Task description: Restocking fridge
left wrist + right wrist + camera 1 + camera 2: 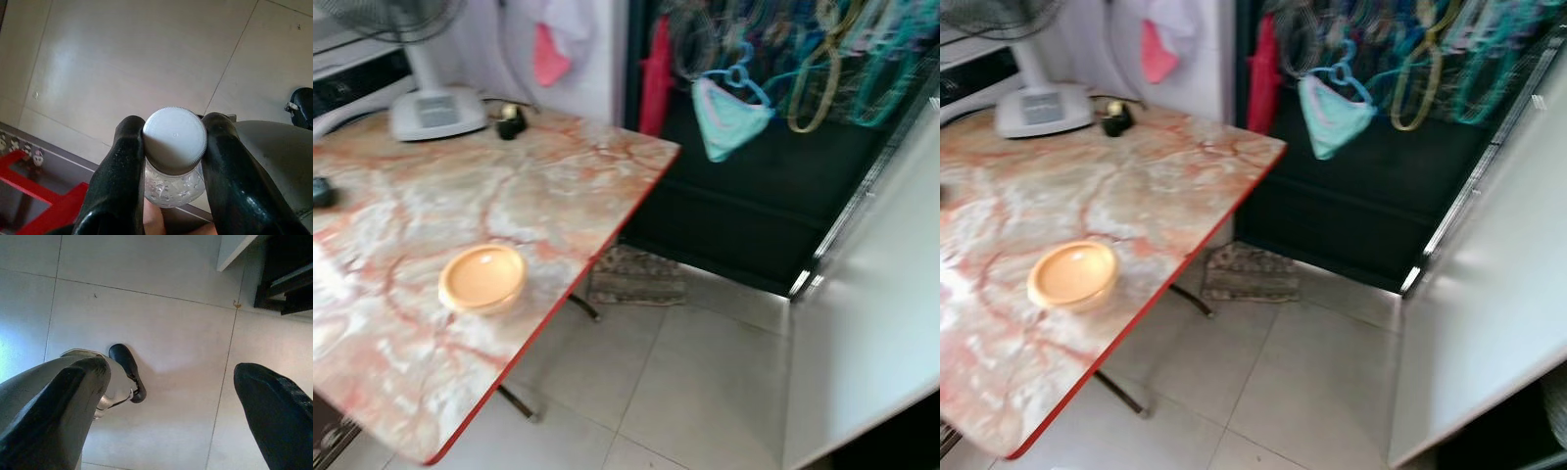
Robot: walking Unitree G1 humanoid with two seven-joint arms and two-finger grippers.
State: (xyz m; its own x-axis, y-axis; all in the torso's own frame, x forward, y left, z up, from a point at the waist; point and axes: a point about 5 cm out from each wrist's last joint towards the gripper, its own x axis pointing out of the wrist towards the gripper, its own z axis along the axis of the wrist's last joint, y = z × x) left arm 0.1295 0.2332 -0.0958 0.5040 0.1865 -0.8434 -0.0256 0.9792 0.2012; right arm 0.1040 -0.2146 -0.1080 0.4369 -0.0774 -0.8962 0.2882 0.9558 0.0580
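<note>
The left gripper (pixel 173 161) is clamped on a clear bottle (pixel 172 185) just under its white ribbed cap (pixel 174 141), one black finger pressed on each side of the neck, held above the pale floor tiles (pixel 122 63). No writing shows on the cap or the bottle.

At the left of the scene stands a table (pixel 411 362) with a marbled pink top and a thin red edge that runs diagonally from the far corner toward the near left. On it sit the white base of a fan (pixel 435 113) at the far side, a small dark object (pixel 511 120) just right of it, and an orange bowl (pixel 482 278) near the red edge.

Right of the table the tiled floor (pixel 685 392) lies open, with a patterned mat (pixel 638 276) at its far end before a dark doorway. Coloured hangers (pixel 803 69) dangle above it. A white door (pixel 876 323) bounds the floor on the right.

The right gripper (pixel 171 411) hangs over the tiles with its fingers spread wide, holding nothing.
</note>
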